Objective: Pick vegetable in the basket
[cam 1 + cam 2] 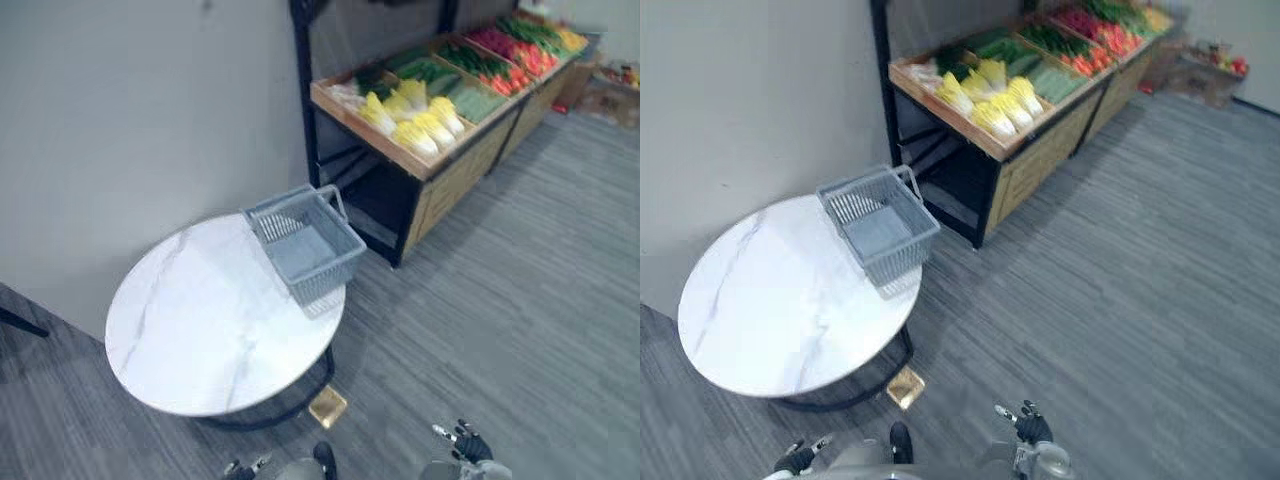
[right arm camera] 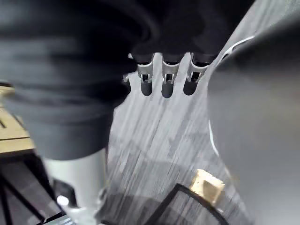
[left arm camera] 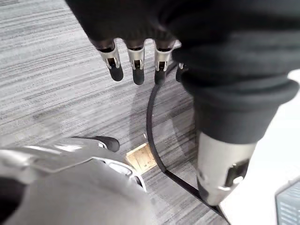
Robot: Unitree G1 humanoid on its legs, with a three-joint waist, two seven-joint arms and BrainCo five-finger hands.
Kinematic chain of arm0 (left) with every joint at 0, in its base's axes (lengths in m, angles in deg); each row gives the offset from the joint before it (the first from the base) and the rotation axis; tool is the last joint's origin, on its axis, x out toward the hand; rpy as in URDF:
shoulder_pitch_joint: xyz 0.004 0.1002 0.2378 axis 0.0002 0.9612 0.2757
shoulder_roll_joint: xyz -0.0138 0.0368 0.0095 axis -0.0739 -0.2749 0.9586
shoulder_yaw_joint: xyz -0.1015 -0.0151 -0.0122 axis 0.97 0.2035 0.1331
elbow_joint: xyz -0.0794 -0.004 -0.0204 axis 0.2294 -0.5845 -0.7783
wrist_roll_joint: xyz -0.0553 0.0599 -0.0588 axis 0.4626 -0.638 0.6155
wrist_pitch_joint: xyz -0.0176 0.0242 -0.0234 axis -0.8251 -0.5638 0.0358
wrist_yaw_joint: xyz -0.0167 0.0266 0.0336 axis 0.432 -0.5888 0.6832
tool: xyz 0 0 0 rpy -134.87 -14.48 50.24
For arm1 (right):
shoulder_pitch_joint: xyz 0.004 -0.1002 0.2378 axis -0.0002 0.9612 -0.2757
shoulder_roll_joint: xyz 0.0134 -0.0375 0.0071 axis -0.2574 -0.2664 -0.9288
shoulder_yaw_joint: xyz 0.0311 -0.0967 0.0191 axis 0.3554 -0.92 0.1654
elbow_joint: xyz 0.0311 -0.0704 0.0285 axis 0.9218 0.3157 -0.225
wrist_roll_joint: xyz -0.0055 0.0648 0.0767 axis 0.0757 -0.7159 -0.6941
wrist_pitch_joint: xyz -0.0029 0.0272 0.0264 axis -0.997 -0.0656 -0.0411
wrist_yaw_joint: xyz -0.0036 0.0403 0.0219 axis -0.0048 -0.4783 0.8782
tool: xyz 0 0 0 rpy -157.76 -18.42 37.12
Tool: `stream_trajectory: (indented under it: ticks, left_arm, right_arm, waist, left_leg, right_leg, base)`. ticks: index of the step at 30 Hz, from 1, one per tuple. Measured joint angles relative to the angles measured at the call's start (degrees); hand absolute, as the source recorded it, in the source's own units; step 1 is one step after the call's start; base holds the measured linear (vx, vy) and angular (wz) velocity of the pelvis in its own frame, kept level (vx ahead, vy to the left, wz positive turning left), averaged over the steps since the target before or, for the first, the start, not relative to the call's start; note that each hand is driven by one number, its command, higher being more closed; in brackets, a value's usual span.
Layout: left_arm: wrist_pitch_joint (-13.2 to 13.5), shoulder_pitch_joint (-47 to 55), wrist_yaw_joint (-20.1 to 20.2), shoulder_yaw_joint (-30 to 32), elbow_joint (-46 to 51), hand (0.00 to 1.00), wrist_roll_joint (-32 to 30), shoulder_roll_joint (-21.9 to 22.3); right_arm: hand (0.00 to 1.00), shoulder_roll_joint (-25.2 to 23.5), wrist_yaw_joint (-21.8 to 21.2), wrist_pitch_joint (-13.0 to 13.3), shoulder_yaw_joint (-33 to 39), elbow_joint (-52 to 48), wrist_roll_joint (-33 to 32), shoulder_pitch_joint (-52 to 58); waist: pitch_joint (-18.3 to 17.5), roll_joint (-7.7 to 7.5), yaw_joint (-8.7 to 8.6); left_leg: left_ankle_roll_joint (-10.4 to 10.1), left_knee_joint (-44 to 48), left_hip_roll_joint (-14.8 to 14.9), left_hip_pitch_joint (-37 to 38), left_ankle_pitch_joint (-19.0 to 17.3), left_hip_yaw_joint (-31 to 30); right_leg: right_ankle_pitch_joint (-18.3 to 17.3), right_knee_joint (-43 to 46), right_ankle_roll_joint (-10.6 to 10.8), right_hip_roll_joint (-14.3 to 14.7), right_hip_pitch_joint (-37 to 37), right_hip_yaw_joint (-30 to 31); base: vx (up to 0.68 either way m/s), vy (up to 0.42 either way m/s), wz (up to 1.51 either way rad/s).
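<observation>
A grey plastic basket (image 1: 303,243) stands on the far right edge of the round white marble table (image 1: 200,330), with nothing inside it. The vegetables lie on a wooden market stand (image 1: 440,180) beyond the table: pale yellow cabbages (image 1: 415,115), green cucumbers (image 1: 432,70), red peppers (image 1: 510,75). My left hand (image 1: 245,467) hangs low at the near edge, fingers (image 3: 136,65) straight and holding nothing. My right hand (image 1: 468,443) also hangs low on the right, its fingers (image 2: 166,79) straight and empty. Both hands are far from the basket and the stand.
A grey wall (image 1: 150,120) runs behind the table. Grey striped floor (image 1: 520,300) stretches between me and the stand. A small tan square block (image 1: 328,406) lies on the floor by the table's black base ring (image 3: 154,140).
</observation>
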Motion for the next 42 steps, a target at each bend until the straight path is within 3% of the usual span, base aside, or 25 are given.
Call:
stream_trajectory:
  ticks: [2, 3, 5, 7, 8, 9, 10, 11, 12, 13, 14, 17, 20, 22, 24, 26, 27, 29, 31, 34, 37, 42]
  left_arm:
    - [0.0, 0.1, -0.1, -1.0, 0.0, 0.0, 0.0, -0.1]
    - [0.0, -0.4, -0.3, -1.3, 0.2, 0.0, 0.1, 0.2]
    - [0.1, -0.7, -0.5, -1.3, 0.4, 0.0, 0.1, 0.6]
    - [0.1, -0.6, -0.7, -1.3, 0.6, 0.0, 0.4, 1.0]
    - [0.4, -0.6, -0.7, -1.3, 0.5, 0.0, 0.4, 1.1]
    - [0.7, -0.5, -0.7, -1.2, 0.5, 0.0, 0.4, 1.1]
    - [1.3, -0.3, -0.7, -0.9, 0.5, 0.0, 0.5, 0.8]
    - [1.6, -0.1, -0.8, -0.1, 0.5, 0.0, 0.6, 0.6]
    - [1.6, -0.3, -1.0, 0.4, 0.0, 0.0, 0.5, 0.8]
    - [1.6, -0.2, -1.0, 0.6, -0.5, 0.0, 0.5, 2.3]
    - [1.6, 0.0, -0.9, 0.7, -0.7, 0.0, 0.4, 2.9]
    - [1.2, 0.1, -0.8, 1.9, -1.2, 0.0, 0.2, 3.3]
    - [1.0, 0.2, -0.5, 2.7, -1.2, 0.0, 0.3, 3.3]
    - [0.8, 0.2, -0.5, 2.6, -1.1, 0.0, 0.5, 3.1]
    - [0.8, 0.4, -0.6, 2.5, -1.0, 0.0, 1.1, 2.5]
    - [0.8, 0.9, -0.8, 2.4, -0.6, 0.0, 1.4, 2.4]
    - [0.8, 1.3, -1.1, 2.5, -0.4, 0.0, 1.4, 2.5]
    - [0.7, 2.1, -1.4, 2.5, -0.5, 0.0, 1.3, 2.7]
    - [0.8, 2.2, -1.7, 2.6, -0.5, 0.0, 0.9, 3.0]
    - [1.0, 2.3, -1.9, 1.4, 0.0, 0.0, 0.2, 2.5]
    - [1.2, 2.2, -2.0, -1.7, 0.5, 0.0, -1.9, 1.8]
    - [1.2, 2.2, -2.0, -5.3, 1.3, 0.0, -4.8, 0.6]
  right_arm:
    - [0.0, 0.0, 0.0, 0.1, -0.3, -1.2, 0.0, 0.0]
    - [0.0, 0.2, 0.0, 0.2, -0.3, -1.8, -0.1, -0.3]
    - [0.0, 0.5, -0.1, 0.4, 0.0, -2.0, -0.1, -0.5]
    - [0.0, 0.6, 0.0, 0.6, 0.5, -2.0, -0.1, -0.2]
    - [0.0, 0.6, -0.1, 0.6, 0.6, -1.9, -0.1, -0.1]
    - [0.0, 0.5, -0.1, 0.6, 0.9, -1.8, -0.1, 0.0]
    - [0.0, 0.0, -0.1, 0.5, 1.3, -1.4, 0.0, 0.1]
    - [0.0, -0.3, -0.3, 0.4, 1.8, -1.0, 0.0, 0.4]
    - [0.0, -0.3, -0.6, 0.4, 2.5, -0.8, -0.1, 0.1]
    - [0.0, 1.4, -0.8, 0.4, 2.9, -0.2, 0.0, -0.2]
    - [0.0, 2.5, -1.2, 0.4, 2.9, 0.5, -0.1, -0.2]
    - [0.0, 3.2, -1.2, -0.3, 4.3, 2.2, 0.0, -0.1]
    - [0.0, 3.5, -1.2, -0.5, 5.0, 3.6, 0.0, 0.0]
    - [0.0, 4.0, -1.2, -0.5, 5.1, 4.6, 0.0, 0.2]
    - [0.0, 4.1, -1.0, -0.6, 6.1, 5.2, 0.0, 1.1]
    - [0.0, 4.0, -0.7, -0.6, 6.0, 5.2, -0.1, 1.2]
    - [0.0, 4.1, -0.3, -0.6, 6.0, 4.5, -0.3, 0.6]
    - [0.0, 4.0, 0.5, -0.5, 6.0, 2.0, -1.2, 0.0]
    - [0.0, 4.7, 1.3, -0.4, 5.9, -2.2, -1.9, -0.1]
    - [0.0, 5.4, 1.7, -0.1, 5.1, -9.7, -2.0, -1.4]
    - [0.0, 7.7, 3.9, 0.3, 4.8, -20.4, 5.6, -1.8]
    - [0.0, 13.7, 9.4, 0.7, 5.1, -36.3, 20.9, -3.1]
  waist:
    - [0.1, 0.29, -0.57]
    - [0.2, 0.82, -1.22]
    - [0.6, 1.43, -1.49]
    - [0.8, 1.9, -1.46]
    - [0.8, 1.84, -1.37]
    - [0.8, 1.69, -1.33]
    - [0.6, 0.41, -1.22]
    - [0.4, -0.75, -0.79]
    - [0.8, -0.26, -0.65]
    - [0.5, 2.2, -0.24]
    - [0.7, 2.98, -0.03]
    - [0.2, 3.66, -0.12]
    - [-0.1, 3.63, -0.13]
    - [-0.1, 3.58, -0.21]
    - [0.1, 3.11, -0.94]
    - [0.2, 2.81, -1.0]
    - [0.2, 2.82, -1.15]
    - [0.2, 2.93, -1.52]
    - [0.1, 3.48, -1.41]
    - [0.0, 3.55, -1.22]
    - [-0.1, 4.13, -1.46]
    - [-0.1, 3.9, -1.43]
  left_leg:
    - [0.0, -2.2, -0.6, 4.6, -0.7, -1.9]
    - [-0.1, -3.6, -0.4, 6.6, -0.7, -3.8]
    - [-0.1, -4.2, 0.1, 8.7, -0.7, -5.8]
    - [-1.3, -4.4, 1.0, 10.2, -1.4, -8.1]
    - [-3.2, -4.4, 1.9, 10.7, -2.7, -9.2]
    - [-4.4, -4.4, 2.3, 11.0, -3.5, -10.1]
    - [-6.4, -4.5, 2.7, 11.7, -5.3, -11.8]
    - [-8.7, -4.5, 3.4, 12.5, -7.5, -13.4]
    - [-9.5, -4.6, 4.4, 12.9, -8.0, -14.3]
    - [-9.1, -4.2, 6.6, 13.1, -7.5, -14.9]
    - [-9.0, -4.1, 7.4, 13.8, -5.9, -15.5]
    - [-10.0, -2.1, 10.1, 13.3, -3.0, -19.6]
    - [-10.2, 6.8, 10.9, 6.7, -1.3, -22.9]
    - [-10.7, 11.3, 11.0, 2.5, 2.4, -21.1]
    - [-12.1, 12.3, 12.8, 0.4, 7.8, -12.4]
    - [-12.1, 12.0, 14.3, -0.2, 7.3, -3.9]
    - [-12.4, 9.3, 14.0, -0.2, 5.7, 0.5]
    - [-12.0, 1.7, 12.2, -0.1, 6.6, 3.3]
    - [-11.8, -3.4, 10.8, 0.1, 9.7, 4.2]
    - [-12.1, -8.4, 9.5, 0.5, 9.5, 4.5]
    - [-13.0, -11.7, 8.5, 0.5, 8.2, 4.5]
    - [-11.8, -13.0, 6.6, 0.7, 7.9, 4.8]
  right_leg:
    - [-5.0, -2.0, -0.9, 0.1, -2.5, -4.0]
    - [-6.9, -7.6, -1.0, 0.2, -3.7, -7.1]
    - [-7.2, -20.3, -1.2, 0.7, -4.6, -8.9]
    - [-5.8, -35.4, 0.1, 2.0, -4.3, -6.2]
    - [-2.5, -44.2, 0.8, 2.7, -4.2, -2.3]
    - [-0.4, -47.7, 0.8, 3.0, -4.3, 0.1]
    - [2.6, -52.6, 1.0, 3.1, -4.2, 4.6]
    - [7.2, -52.7, 3.9, 3.1, -4.1, 7.5]
    - [7.1, -50.7, 3.9, 4.2, -4.2, 7.3]
    - [3.5, -47.2, 3.2, 6.3, -4.4, 6.5]
    - [0.0, -43.4, 2.5, 6.5, -4.2, 5.2]
    - [-5.3, -39.7, 1.0, 7.1, -1.5, -0.1]
    - [-6.7, -41.7, 0.1, 7.1, 2.0, -5.7]
    - [-6.7, -44.9, 0.0, 7.1, 4.9, -8.5]
    - [-4.7, -48.9, -1.4, 6.7, 9.8, -13.1]
    - [-4.5, -51.2, -1.4, 6.2, 12.1, -15.0]
    - [-4.4, -51.9, -1.2, 6.0, 12.3, -15.8]
    - [-4.2, -52.2, -0.9, 5.9, 12.0, -16.3]
    - [-3.6, -52.8, 0.1, 6.8, 11.2, -15.8]
    - [0.1, -57.5, 1.0, 7.8, 9.5, -13.6]
    - [2.0, -58.8, 2.2, 7.7, 7.5, -12.0]
    - [3.0, -59.3, 3.3, 6.6, 6.6, -9.7]
  base:
    - [0.59, 0.005, 0.76]
    - [0.52, -0.072, 0.84]
    - [0.44, -0.125, 0.76]
    - [0.43, -0.227, 0.83]
    - [0.41, -0.292, 0.85]
    - [0.41, -0.387, 0.83]
    - [0.38, -0.49, 0.76]
    - [0.41, -0.632, 0.75]
    - [0.3, -0.531, 0.59]
    - [0.32, -0.557, 0.48]
    - [0.25, -0.42, 0.46]
    - [0.26, -0.374, 0.72]
    - [0.18, -0.241, 0.92]
    - [0.17, -0.176, 1.02]
    - [0.23, -0.147, 1.08]
    - [0.16, -0.049, 0.75]
    - [0.11, -0.011, 0.41]
    - [0.07, 0.062, 0.15]
    - [0.07, 0.12, -0.06]
    - [0.02, 0.143, -0.23]
    - [-0.05, 0.146, -0.18]
    - [-0.06, 0.097, -0.06]
